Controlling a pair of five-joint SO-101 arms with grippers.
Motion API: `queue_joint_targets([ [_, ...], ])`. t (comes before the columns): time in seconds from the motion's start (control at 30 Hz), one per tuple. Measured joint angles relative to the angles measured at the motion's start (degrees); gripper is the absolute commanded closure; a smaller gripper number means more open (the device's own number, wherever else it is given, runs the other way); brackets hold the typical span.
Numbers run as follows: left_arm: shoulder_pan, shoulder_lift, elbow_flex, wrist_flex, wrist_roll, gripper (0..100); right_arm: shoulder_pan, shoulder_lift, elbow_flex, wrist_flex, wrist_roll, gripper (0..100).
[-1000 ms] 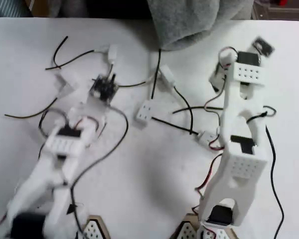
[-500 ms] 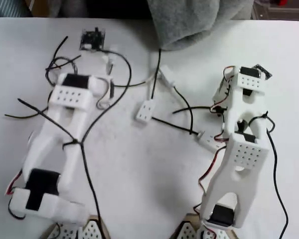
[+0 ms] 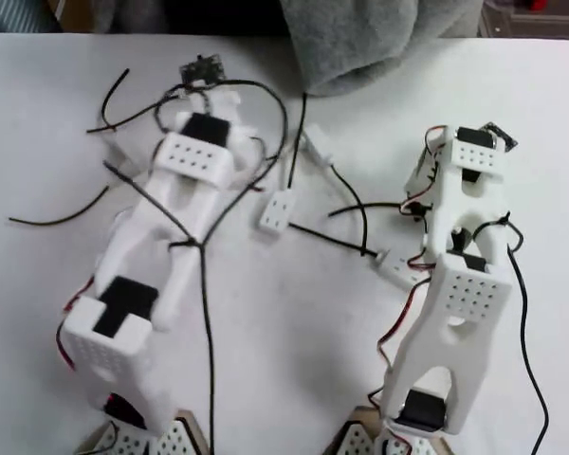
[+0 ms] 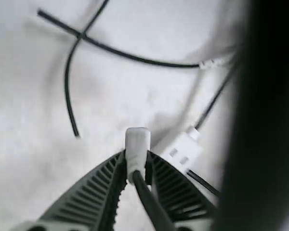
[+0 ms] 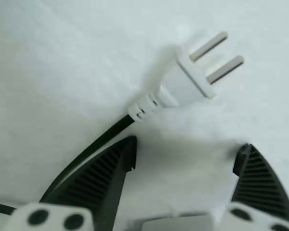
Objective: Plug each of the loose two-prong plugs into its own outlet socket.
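Note:
My left gripper (image 4: pixel 136 158) is shut on a white plug (image 4: pixel 137 144), whose black cord runs back between the fingers. Just beside it a small white outlet socket (image 4: pixel 182 152) lies on the table. In the high view the left arm (image 3: pixel 192 159) stretches toward the table's far left-centre. My right gripper (image 5: pixel 185 147) is open just above the table, and a white two-prong plug (image 5: pixel 190 84) lies flat slightly ahead of its fingers, prongs pointing away. The right arm (image 3: pixel 467 156) stands at the right. Another outlet socket (image 3: pixel 278 210) lies mid-table, and a further one (image 3: pixel 395 264) sits by the right arm.
Black cords (image 3: pixel 337 213) cross the middle of the white table (image 3: pixel 294 332), and loose ones (image 3: pixel 114 104) curl at the far left. A grey cloth (image 3: pixel 360 43) hangs over the far edge. A third plug (image 3: pixel 318 144) lies near the cloth.
The left arm stretched out from near the front toward the far side, then swung right with the plug. The right arm came down close to the table and has since kept still.

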Motion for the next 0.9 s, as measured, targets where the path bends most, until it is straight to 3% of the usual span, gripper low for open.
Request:
queue_joint_targets([
  [0.13,4.7,0.3,-4.3,4.8,10.7,97,0.0,0.1,-0.1,0.0,0.0,67.3],
  [0.37,5.9,0.4,-4.4,5.1,22.8,98,0.0,0.1,-0.1,-0.1,0.0,67.3],
  [0.57,5.9,0.4,2.1,-1.5,36.7,98,0.0,0.1,-0.1,-0.4,0.0,67.3],
  [0.67,5.9,0.4,5.8,-5.5,40.8,97,0.0,0.1,-0.1,-0.4,0.0,67.3],
  [0.9,5.9,0.4,7.7,-6.5,46.8,97,0.0,0.1,-0.1,-0.4,0.0,67.3],
])
